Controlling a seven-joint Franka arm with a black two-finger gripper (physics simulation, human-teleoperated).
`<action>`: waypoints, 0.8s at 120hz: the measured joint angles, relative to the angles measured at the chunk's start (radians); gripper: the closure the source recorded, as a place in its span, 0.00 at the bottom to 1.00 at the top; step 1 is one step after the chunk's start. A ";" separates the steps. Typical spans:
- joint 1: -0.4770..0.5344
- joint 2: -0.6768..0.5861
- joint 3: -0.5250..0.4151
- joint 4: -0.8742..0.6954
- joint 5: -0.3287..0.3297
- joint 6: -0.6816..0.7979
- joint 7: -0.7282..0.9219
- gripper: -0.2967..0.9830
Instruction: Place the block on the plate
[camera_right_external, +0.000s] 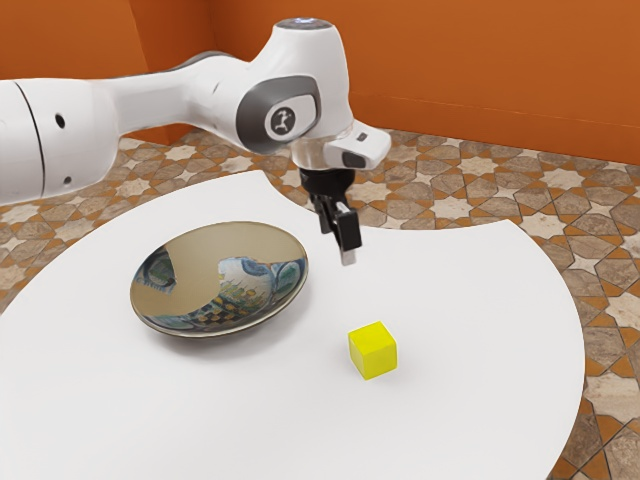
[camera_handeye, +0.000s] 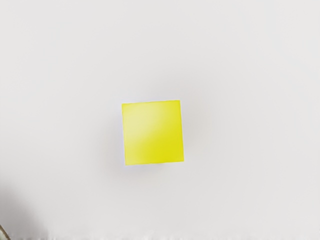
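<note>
Jaws stand apart with nothing held between them, on the gripper (camera_right_external: 337, 246) that hangs above the table (camera_right_external: 460, 300). How wide the gap is, I cannot tell exactly. The yellow block (camera_right_external: 373, 350) sits on the white tabletop, apart from the plate (camera_right_external: 220, 328) and from the gripper; the wrist view shows its flat upper face. Toward the exterior view's left lies the plate, a broad, deep dish with a raised rim and a blue, green and tan painted pattern inside. Its rim stands between its hollow and the block. Behind are orange walls (camera_right_external: 480, 60) and a floor (camera_right_external: 605, 260) patterned with stars. On the white arm (camera_right_external: 165, 97) is a round badge (camera_right_external: 283, 122) with a small figure, its writing, if any, too small to read.
</note>
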 joint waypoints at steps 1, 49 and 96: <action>0.000 0.000 0.000 0.000 0.001 -0.002 0.000 0.24; -0.011 0.111 -0.005 0.003 -0.011 0.019 -0.002 0.23; 0.006 0.292 -0.005 0.004 -0.088 0.169 0.000 0.23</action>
